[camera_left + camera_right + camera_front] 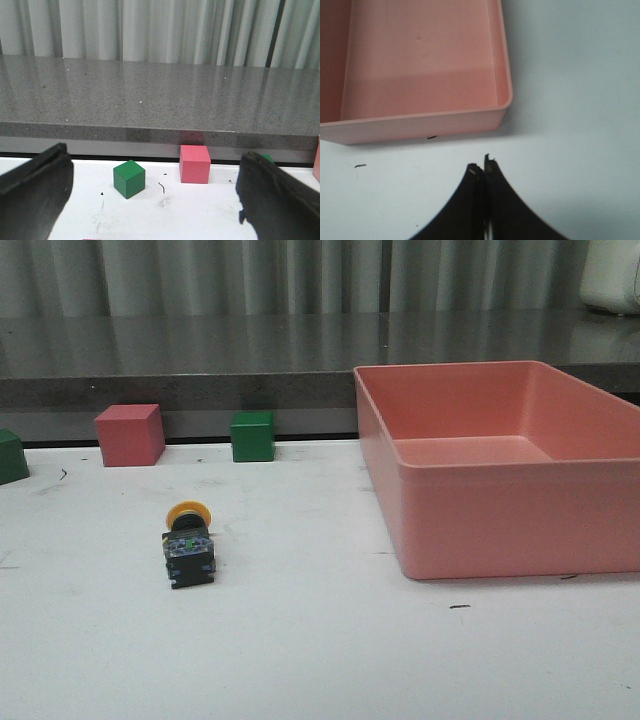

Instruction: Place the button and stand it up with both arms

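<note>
Broadly, a pale, pleated curtain (250, 275) closes off the back of the room, and in front of it runs a long speckled grey stone ledge (200, 355) whose polished top mirrors the folds. Below the ledge lies the white worktop (320, 650), matt and scuffed, with small dark scratches and specks scattered over it.

On the right side of the worktop sits a big salmon-pink bin (500, 525), open-topped with rounded corners and nothing visible inside it. Along the worktop's far edge, just under the ledge, stand a pink cube (130, 435), a green cube (252, 436) a little to its right, and a second green cube (11, 457) cut off by the left border of the front view.

The left pincer (150, 200) shows only in its own wrist view: two dark, glossy fingers (32, 195) spread wide, far apart at either side of the picture, with nothing between them. Beyond it are a green cube and the pink cube near the ledge. The right pincer (482, 172) hangs over bare worktop just outside a corner of the bin, its fingers pressed together at the tips and gripping nothing.

The button (188, 545) lies on its side on the left half of the worktop, well apart from the bin and nearer the robot than the cubes. Its yellow cap points away towards the ledge, and its black body and clear base face the camera. Neither pincer touches it.
</note>
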`<action>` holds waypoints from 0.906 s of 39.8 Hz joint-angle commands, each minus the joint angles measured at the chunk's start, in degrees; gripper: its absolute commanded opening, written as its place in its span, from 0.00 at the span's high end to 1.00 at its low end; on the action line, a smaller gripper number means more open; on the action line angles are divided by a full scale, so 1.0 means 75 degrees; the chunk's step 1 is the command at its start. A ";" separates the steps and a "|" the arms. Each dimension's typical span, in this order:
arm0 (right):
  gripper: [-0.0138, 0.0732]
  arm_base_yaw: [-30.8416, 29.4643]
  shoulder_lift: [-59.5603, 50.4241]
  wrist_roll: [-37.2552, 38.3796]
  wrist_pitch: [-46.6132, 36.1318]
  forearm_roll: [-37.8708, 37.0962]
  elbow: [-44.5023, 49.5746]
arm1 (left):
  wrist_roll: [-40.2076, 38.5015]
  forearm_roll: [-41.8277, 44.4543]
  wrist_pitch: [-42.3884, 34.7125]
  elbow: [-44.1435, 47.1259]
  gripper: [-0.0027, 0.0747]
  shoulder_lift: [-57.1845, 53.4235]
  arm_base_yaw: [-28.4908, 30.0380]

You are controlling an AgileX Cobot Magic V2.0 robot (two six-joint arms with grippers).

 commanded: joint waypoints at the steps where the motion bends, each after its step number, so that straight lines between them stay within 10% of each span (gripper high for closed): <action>1: 0.92 -0.0046 -0.1098 -0.0115 -0.1241 -0.0391 0.0645 | -0.0064 -0.0006 -0.0576 -0.0298 0.16 0.0095 -0.0003; 15: 0.92 -0.0046 -0.4321 -0.0115 -0.2201 -0.0398 0.2312 | -0.0064 -0.0006 -0.0576 -0.0298 0.16 0.0095 -0.0003; 36: 0.92 -0.0046 -0.4569 -0.0115 -0.2212 -0.0392 0.2312 | -0.0064 -0.0250 -0.1015 -0.0298 0.16 0.0243 -0.0003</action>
